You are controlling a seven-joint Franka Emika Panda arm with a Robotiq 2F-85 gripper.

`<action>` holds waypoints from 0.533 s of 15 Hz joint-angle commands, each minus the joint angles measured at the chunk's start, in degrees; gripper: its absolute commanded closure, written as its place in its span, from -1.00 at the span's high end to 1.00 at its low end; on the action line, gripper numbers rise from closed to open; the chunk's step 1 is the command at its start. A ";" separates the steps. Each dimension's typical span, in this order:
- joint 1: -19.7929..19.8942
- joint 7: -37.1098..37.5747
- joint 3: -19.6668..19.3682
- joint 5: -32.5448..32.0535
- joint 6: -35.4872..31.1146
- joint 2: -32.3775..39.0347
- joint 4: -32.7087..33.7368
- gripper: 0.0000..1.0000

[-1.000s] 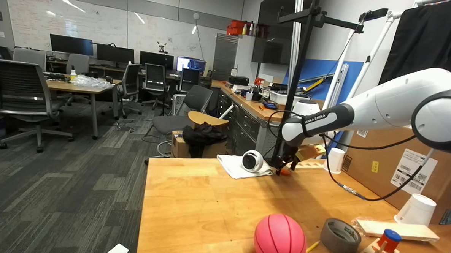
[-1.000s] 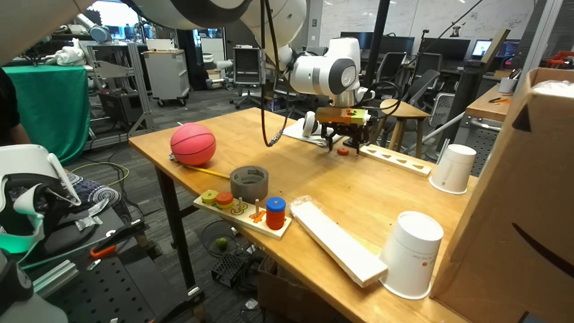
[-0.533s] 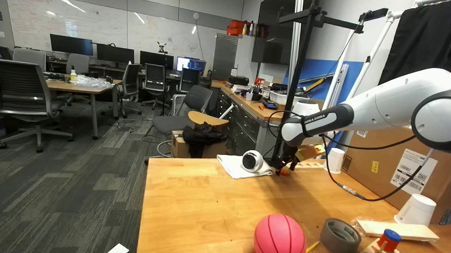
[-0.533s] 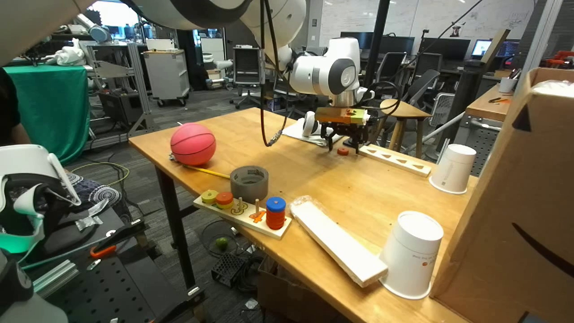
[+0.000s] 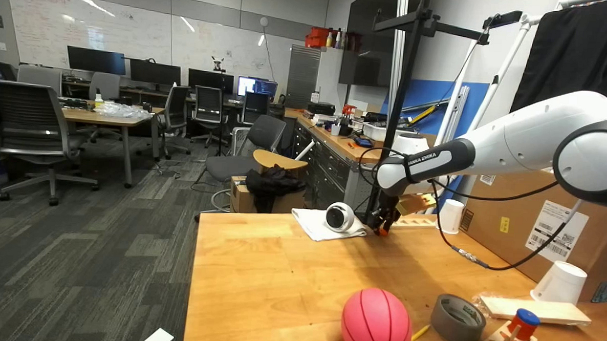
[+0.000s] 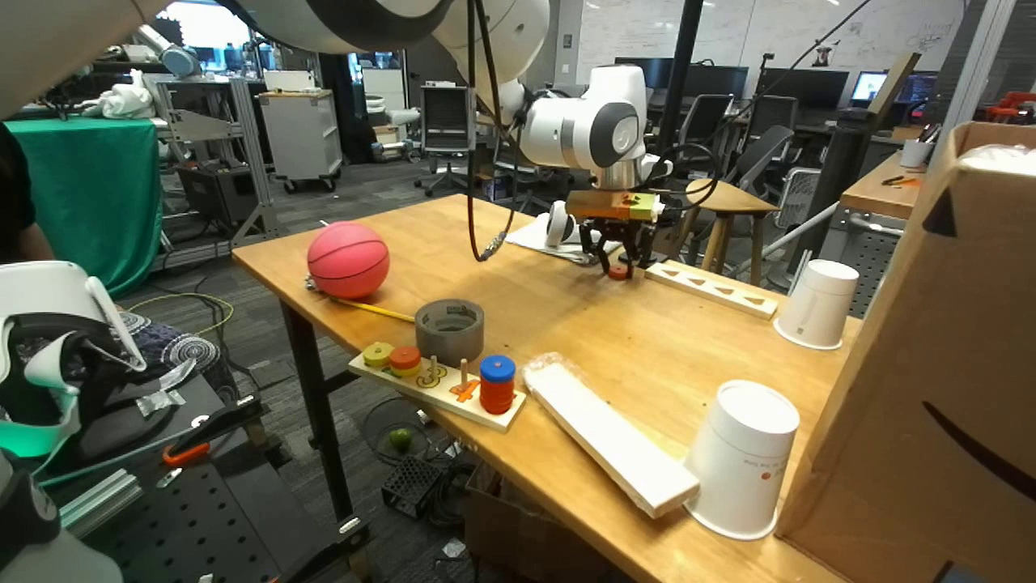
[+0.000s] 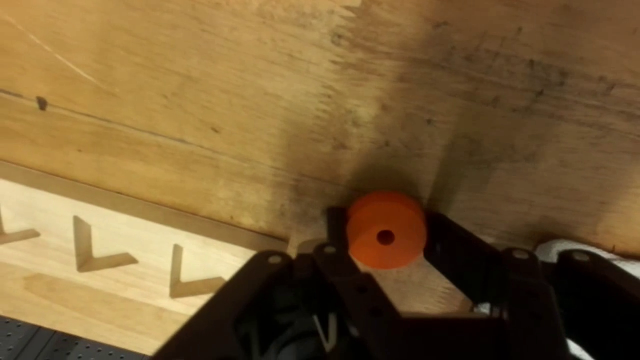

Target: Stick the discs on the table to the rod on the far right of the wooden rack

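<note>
An orange-red disc (image 7: 386, 245) with a small central hole lies between both dark fingers of my gripper (image 7: 386, 229), which is shut on it from two sides. In both exterior views this disc (image 6: 617, 273) is at table level, under the gripper (image 5: 381, 229). The wooden rack (image 6: 441, 393) lies at the near table edge. On its far-right rod, red discs (image 6: 496, 397) are stacked with a blue disc (image 6: 498, 368) on top, hiding the rod. Two bare rods (image 6: 464, 371) stand left of that stack. Farther left are yellow discs (image 6: 378, 355) and an orange one (image 6: 405, 357).
Beside the gripper lie a slotted wooden strip (image 6: 712, 289) and a white cloth (image 6: 530, 235) with a white round device (image 5: 339, 216). Grey tape (image 6: 450, 330), a pink ball (image 6: 348, 261), a wrapped plank (image 6: 609, 437) and white cups (image 6: 743, 461) stand around the rack.
My gripper's fingers have come together from wide apart onto the orange-red disc. The arm has shifted only slightly; the disc is in nearly the same place.
</note>
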State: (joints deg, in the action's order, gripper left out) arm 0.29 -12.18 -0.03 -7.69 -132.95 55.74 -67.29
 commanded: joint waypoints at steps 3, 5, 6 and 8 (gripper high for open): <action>-0.25 -0.06 0.16 0.00 0.61 0.19 0.60 -0.48; -0.48 -0.26 0.13 -0.25 0.89 -0.92 0.00 -0.49; -0.54 -0.48 0.20 -0.35 0.46 -1.82 -0.74 -0.49; -1.04 -0.31 -0.06 -0.85 -0.09 -3.58 -2.12 -0.49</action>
State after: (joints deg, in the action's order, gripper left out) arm -0.06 -12.26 0.04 -7.73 -132.98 55.40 -67.33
